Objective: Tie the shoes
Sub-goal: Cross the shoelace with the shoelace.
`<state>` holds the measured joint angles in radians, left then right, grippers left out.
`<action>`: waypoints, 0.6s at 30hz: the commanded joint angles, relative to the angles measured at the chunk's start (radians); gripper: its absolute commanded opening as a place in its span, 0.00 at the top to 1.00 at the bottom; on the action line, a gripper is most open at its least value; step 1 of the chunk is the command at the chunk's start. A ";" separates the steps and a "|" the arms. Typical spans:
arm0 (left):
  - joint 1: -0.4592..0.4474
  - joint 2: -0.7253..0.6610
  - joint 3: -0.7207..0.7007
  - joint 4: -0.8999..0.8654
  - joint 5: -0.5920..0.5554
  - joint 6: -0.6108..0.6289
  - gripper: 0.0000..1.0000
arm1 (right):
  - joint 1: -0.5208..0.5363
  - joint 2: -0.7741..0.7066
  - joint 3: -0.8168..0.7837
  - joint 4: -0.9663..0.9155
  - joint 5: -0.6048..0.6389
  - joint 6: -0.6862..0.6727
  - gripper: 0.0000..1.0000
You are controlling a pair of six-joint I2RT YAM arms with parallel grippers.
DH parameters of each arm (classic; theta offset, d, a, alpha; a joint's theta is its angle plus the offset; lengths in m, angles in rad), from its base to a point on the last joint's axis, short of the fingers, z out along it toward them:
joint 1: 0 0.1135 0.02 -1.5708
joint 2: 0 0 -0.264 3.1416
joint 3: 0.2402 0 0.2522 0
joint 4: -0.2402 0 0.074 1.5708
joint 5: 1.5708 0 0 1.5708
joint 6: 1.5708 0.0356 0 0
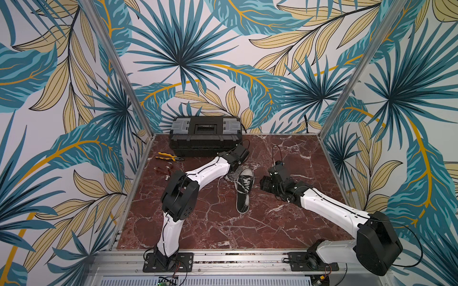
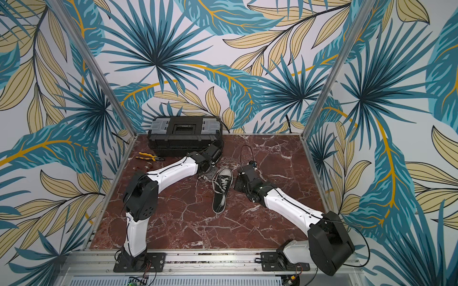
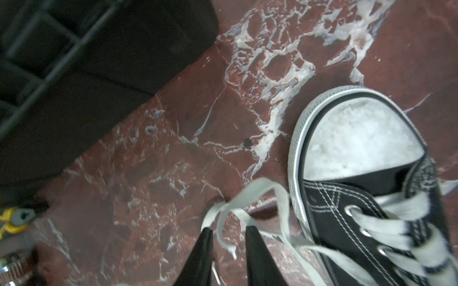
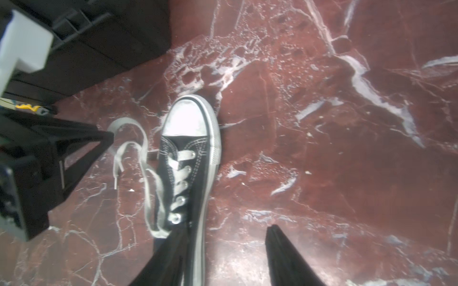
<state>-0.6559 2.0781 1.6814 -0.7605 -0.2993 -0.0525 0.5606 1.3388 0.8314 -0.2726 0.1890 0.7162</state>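
Note:
The shoe (image 1: 244, 190) (image 2: 221, 190) is a black canvas sneaker with a white toe cap, lying on the red marble table with its toe toward the back. Its white laces (image 3: 280, 198) (image 4: 143, 148) trail loose on the table on the shoe's left side. My left gripper (image 3: 228, 231) (image 1: 231, 174) hovers beside the toe. It is open, and a lace end hangs slack between its fingers. My right gripper (image 4: 228, 230) (image 1: 265, 184) is to the right of the shoe and open wide. Its fingers (image 4: 178, 245) are just clear of the shoe's right edge.
A black toolbox (image 1: 205, 135) stands at the back of the table, close behind the left wrist. Yellow-handled pliers (image 1: 168, 156) and small metal parts (image 1: 163, 169) lie at the back left. Metal frame posts and patterned walls enclose the table.

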 commanded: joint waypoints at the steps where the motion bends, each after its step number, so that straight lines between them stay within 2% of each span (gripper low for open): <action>1: 0.018 0.033 0.082 -0.029 -0.015 0.026 0.60 | -0.002 -0.014 -0.021 -0.023 0.025 -0.029 0.44; 4: 0.033 0.020 0.082 -0.024 -0.010 0.011 0.56 | -0.002 -0.009 -0.021 -0.030 0.014 -0.042 0.44; 6: 0.035 -0.033 0.019 0.000 0.010 0.003 0.49 | -0.003 -0.011 -0.024 -0.038 0.008 -0.054 0.44; 12: 0.035 -0.190 -0.204 0.117 0.238 -0.023 0.36 | -0.002 -0.013 -0.036 -0.042 0.007 -0.096 0.44; 15: 0.035 -0.185 -0.229 0.135 0.335 0.016 0.33 | -0.003 -0.002 -0.033 -0.042 0.005 -0.111 0.44; 18: 0.039 -0.149 -0.211 0.118 0.354 0.052 0.32 | -0.003 0.005 -0.025 -0.045 -0.004 -0.117 0.44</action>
<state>-0.6189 1.8992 1.4887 -0.6689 -0.0292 -0.0383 0.5606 1.3392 0.8139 -0.2935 0.1890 0.6266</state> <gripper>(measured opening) 0.678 0.562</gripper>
